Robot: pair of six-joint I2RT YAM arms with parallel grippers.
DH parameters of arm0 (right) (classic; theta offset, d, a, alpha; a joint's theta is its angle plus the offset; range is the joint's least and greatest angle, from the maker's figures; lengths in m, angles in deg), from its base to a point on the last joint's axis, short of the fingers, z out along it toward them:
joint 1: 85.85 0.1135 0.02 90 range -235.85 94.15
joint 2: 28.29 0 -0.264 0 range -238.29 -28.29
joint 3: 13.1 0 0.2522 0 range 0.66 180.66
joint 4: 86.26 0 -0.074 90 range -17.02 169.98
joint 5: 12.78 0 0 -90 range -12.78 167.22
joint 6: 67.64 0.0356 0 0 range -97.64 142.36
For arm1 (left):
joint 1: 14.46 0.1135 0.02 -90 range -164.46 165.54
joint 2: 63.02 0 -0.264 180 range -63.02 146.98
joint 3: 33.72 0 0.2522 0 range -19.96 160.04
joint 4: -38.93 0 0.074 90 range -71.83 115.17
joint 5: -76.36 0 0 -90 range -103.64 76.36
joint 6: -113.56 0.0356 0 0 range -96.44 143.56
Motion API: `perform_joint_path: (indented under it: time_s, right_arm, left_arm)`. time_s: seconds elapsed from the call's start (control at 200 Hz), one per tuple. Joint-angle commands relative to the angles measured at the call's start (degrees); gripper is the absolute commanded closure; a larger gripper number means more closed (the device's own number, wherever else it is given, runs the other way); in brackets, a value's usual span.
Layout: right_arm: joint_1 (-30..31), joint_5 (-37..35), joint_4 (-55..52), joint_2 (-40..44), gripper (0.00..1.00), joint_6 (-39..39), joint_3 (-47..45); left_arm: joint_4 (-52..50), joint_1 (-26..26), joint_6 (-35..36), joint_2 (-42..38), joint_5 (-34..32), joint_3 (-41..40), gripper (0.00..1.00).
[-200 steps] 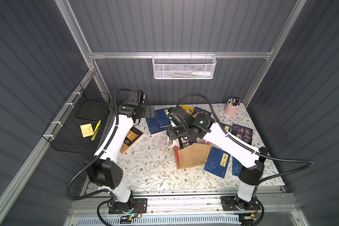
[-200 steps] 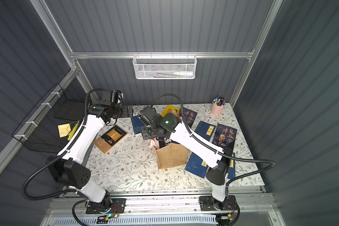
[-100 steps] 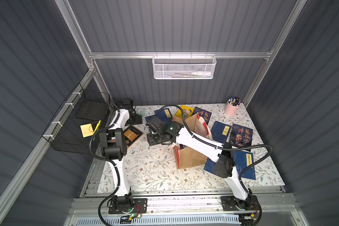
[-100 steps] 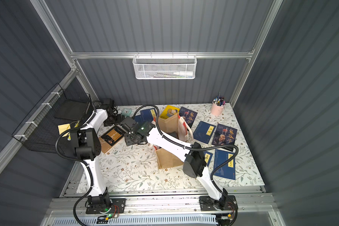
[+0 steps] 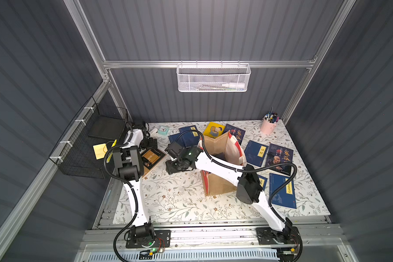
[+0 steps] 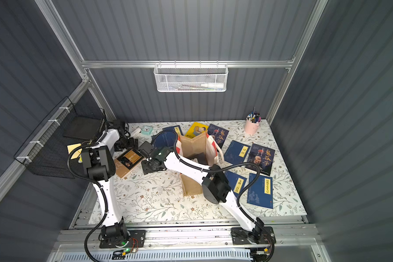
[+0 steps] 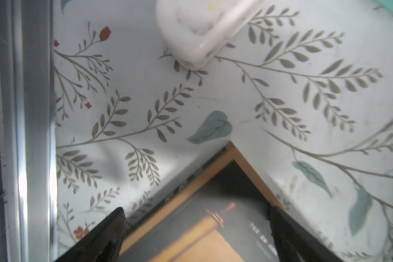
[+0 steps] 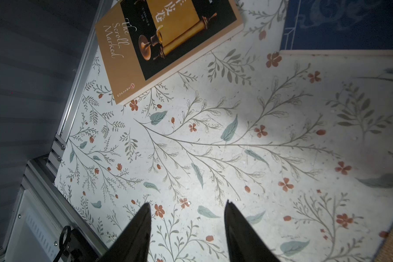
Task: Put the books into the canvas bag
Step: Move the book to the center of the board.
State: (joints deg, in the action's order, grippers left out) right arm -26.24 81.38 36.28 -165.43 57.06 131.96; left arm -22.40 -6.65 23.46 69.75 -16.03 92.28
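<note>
1. The right hand (image 8: 186, 205) had swung off the bag mouth and hung empty, fingers half apart, low over bare counter (image 8: 213, 147).
2. The left hand (image 7: 196, 211) had dropped, fingers wide apart, astride the brown book's (image 7: 191, 226) corner (not yet gripped).
3. The bag (image 5: 216, 145) stood mid-counter; most books (image 5: 256, 153) lay around it, so much remained.

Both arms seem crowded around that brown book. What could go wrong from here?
The left gripper stands open over only a corner of the brown book, which lies flat; a pinch there might slip. The right arm stretches across the canvas bag, so it could tip the bag or block the drop. The right gripper, open nearby, might bump the left one.
</note>
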Motion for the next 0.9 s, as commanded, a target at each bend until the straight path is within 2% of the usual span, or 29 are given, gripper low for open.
perform_joint_path:
  time_s: [0.0,0.22,0.405,0.715,0.895]
  right_arm:
    - [-0.6,1.11,0.91,-0.58,0.45,0.85,-1.34]
    - [-1.91,3.43,2.89,0.12,0.43,2.71,-5.45]
    - [-2.31,4.32,4.36,0.82,0.42,3.46,-8.06]
    - [-2.41,4.18,7.26,5.28,0.39,4.06,-17.3]
    - [-2.57,5.14,8.08,5.31,0.38,4.88,-17.84]
  left_arm:
    - [-0.96,0.44,1.53,2.85,1.9,1.43,0.01]
    - [-0.37,0.54,0.64,0.52,4.44,-3.13,0.01]
    - [2.89,0.54,1.51,-2.93,3.89,-8.67,0.02]
    - [-0.5,0.54,2.02,1.98,2.41,-0.44,0.01]
    - [-4.05,0.54,-0.85,1.41,2.9,-3.39,0.02]
